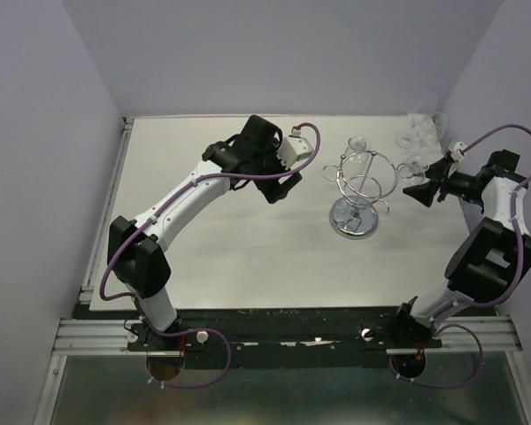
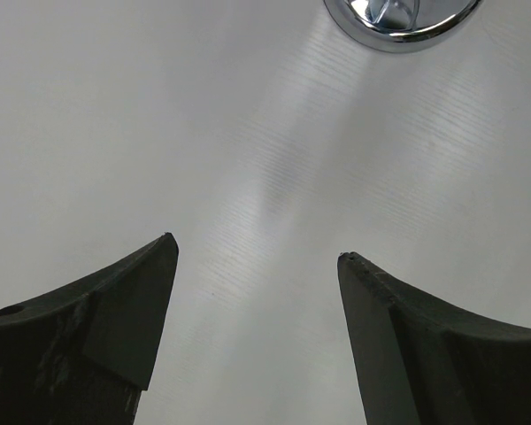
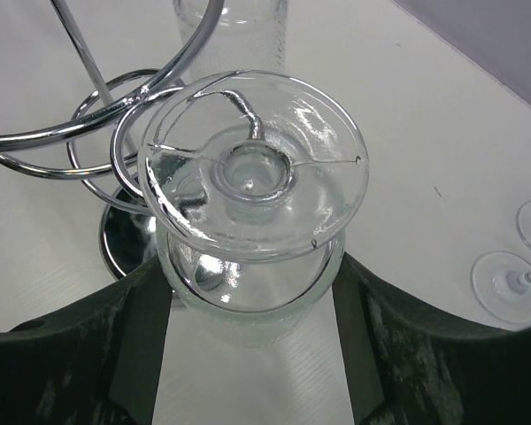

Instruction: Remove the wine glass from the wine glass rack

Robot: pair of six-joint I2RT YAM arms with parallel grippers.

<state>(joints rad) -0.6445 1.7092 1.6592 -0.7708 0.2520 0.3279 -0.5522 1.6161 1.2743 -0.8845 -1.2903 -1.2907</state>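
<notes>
While the left hand (image 2: 255,246) hovers wide open over the worktop (image 2: 142,106), the rack (image 2: 398,16) stands just ahead of it. The right hand (image 3: 250,270) grips the upturned glass (image 3: 252,168) by its bowl, the rack's curled hooks just to its left.

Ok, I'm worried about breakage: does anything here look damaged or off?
Possibly. The upturned foot of the wine glass between the fingers of the right gripper shows thin lines running from hub to rim: cracks or mould seams, I cannot tell. The wine glass rack stands upright, nothing spilled.
</notes>
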